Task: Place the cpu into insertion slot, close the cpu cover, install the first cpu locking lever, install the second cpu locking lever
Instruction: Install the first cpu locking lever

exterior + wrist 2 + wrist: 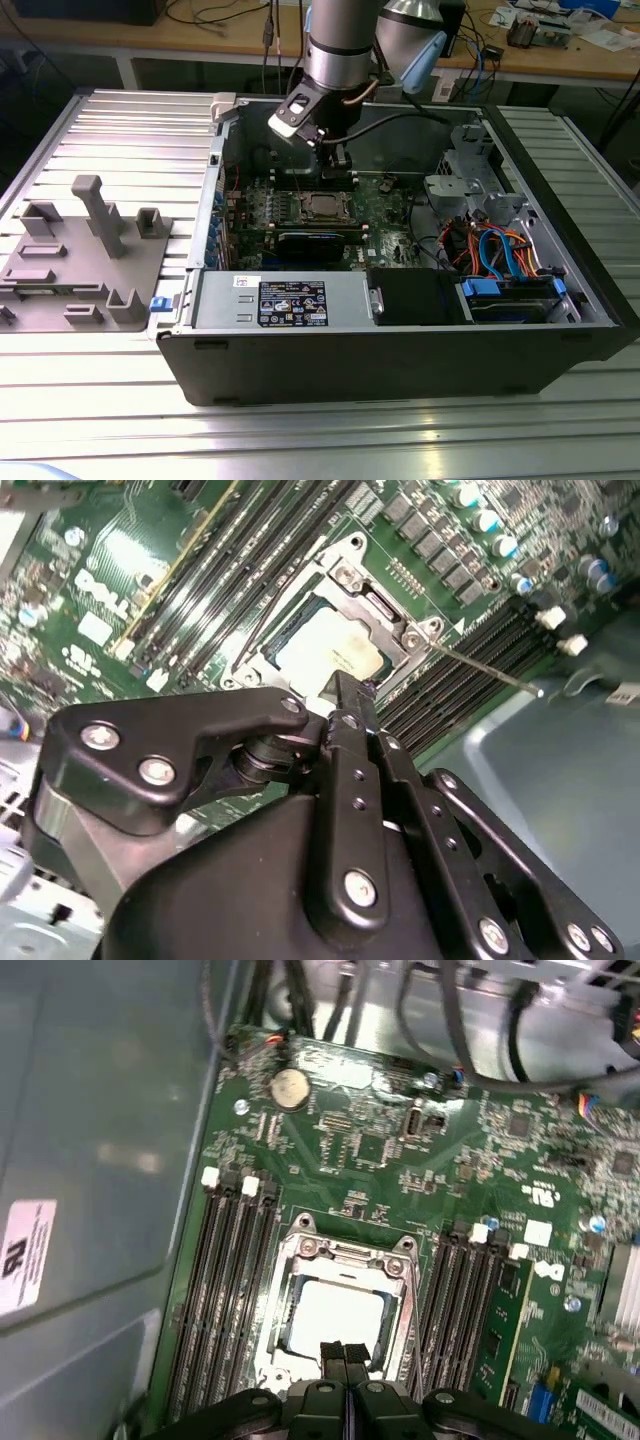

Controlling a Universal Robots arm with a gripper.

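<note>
The cpu [335, 1320] lies flat in the insertion slot [300, 1228] on the green motherboard, its silver-grey top showing through the window of the cpu cover [345, 1260], which lies down over it. My gripper [345, 1355] hovers just above the socket's edge, fingers pressed together with nothing between them. In the second wrist view the gripper [350, 698] sits at the cpu's [330, 650] rim. A thin lever rod [490, 670] juts from the socket's corner out over the memory slots. The exterior view has the gripper [335, 162] inside the open case, above the cpu [322, 205].
Black memory slots [232, 1280] flank the socket on both sides. The case wall [90, 1160] rises close by. A power supply [280, 300] lines the case front, and a drive bay with blue and orange cables [505, 255] is at the exterior view's right. A grey fixture tray [85, 250] lies outside on the left.
</note>
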